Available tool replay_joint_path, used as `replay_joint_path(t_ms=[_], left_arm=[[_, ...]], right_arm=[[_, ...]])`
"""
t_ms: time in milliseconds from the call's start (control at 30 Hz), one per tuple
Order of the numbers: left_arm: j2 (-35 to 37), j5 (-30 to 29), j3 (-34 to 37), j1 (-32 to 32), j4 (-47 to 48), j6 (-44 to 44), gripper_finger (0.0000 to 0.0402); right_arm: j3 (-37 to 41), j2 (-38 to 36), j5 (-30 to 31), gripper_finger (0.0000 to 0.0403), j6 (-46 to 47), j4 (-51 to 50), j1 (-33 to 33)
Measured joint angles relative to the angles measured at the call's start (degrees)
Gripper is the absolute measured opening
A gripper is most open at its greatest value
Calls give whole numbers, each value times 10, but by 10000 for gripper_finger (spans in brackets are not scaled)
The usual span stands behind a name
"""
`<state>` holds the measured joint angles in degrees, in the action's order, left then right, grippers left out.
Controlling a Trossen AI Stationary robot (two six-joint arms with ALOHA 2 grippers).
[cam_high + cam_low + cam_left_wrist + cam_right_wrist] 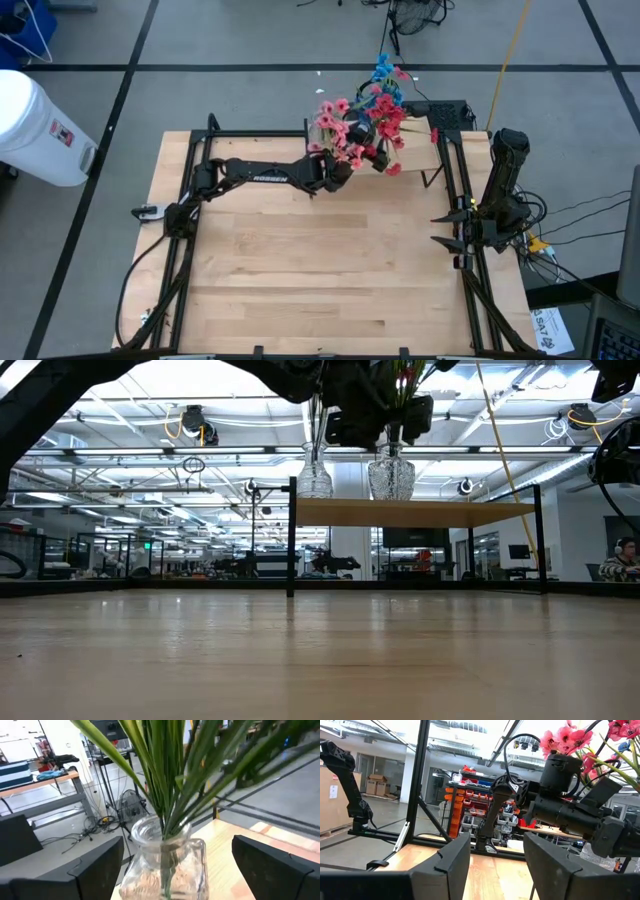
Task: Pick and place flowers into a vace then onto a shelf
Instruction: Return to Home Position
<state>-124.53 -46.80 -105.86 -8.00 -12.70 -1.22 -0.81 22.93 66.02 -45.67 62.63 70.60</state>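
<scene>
A clear glass vase (165,862) holds green stems (165,780) of red, pink and blue flowers (365,115). It stands on its base on the light wood shelf (420,512), which is raised on black legs at the table's far right. A second, slimmer glass vase (314,475) stands beside it on the shelf. My left gripper (360,152) is open at the vase, one finger on either side with gaps showing. My right gripper (447,230) is open and empty at the table's right edge.
Black frame rails (185,200) run along the table's left and right sides. The wide wooden tabletop (320,260) lies between the arms. A white bin (40,115) stands on the floor beyond the table's left far corner.
</scene>
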Motion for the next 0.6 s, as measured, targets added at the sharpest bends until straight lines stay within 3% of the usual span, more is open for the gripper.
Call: replay_joint_path(t_ms=[600], left_arm=[[0,-29,0,37,22,12,367]], right_arm=[[0,0,0,174,0,0,0]])
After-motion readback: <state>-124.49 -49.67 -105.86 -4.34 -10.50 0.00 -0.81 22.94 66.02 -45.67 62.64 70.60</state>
